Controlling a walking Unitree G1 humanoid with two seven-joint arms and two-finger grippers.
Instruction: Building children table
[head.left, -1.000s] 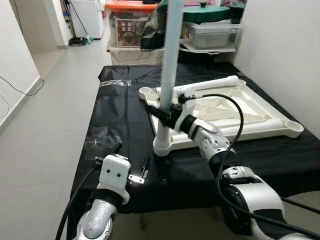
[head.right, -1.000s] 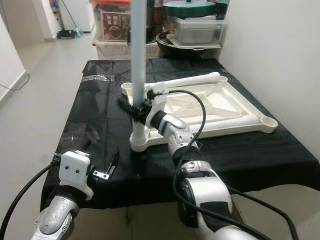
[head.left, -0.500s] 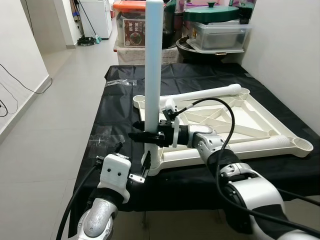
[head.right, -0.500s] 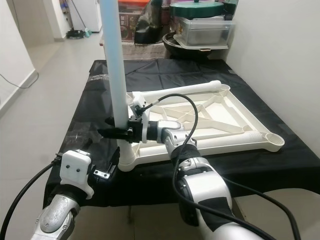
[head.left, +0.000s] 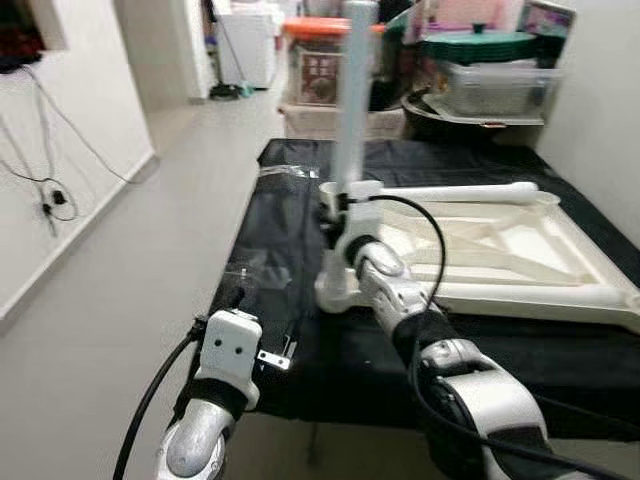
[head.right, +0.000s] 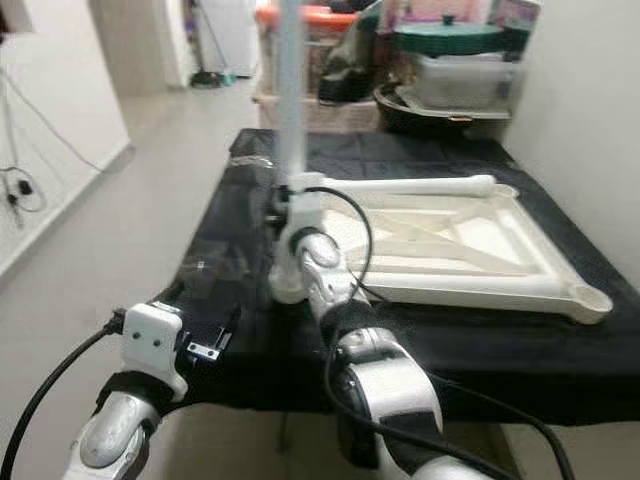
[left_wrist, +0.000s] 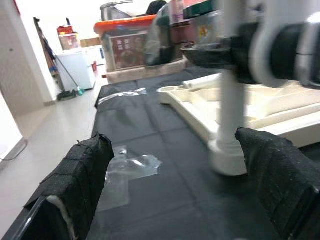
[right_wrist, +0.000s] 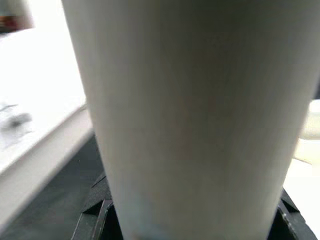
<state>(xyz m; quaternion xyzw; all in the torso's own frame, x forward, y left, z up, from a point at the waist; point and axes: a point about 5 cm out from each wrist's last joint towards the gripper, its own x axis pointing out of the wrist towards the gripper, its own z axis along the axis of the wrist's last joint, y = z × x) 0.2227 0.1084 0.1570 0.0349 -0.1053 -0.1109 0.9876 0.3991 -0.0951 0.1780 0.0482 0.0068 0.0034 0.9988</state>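
A white children's table frame lies upside down on a black sheet. A pale blue-grey leg stands upright in the frame's near-left corner socket. My right gripper is shut on this leg just above the socket; in the right wrist view the leg sits close between the black fingers. A second white leg lies along the frame's far side. My left gripper hangs open at the sheet's front-left edge, its fingers spread wide with nothing between them.
Storage boxes and lidded bins are stacked behind the sheet. Clear plastic wrap lies on the sheet left of the socket. Tiled floor opens to the left, with a wall and cables beyond. A wall closes the right side.
The whole picture has shifted and blurred, so the camera moved. My right gripper keeps hold of the upright leg, its wrist now swung in front of it. The left arm stays put.
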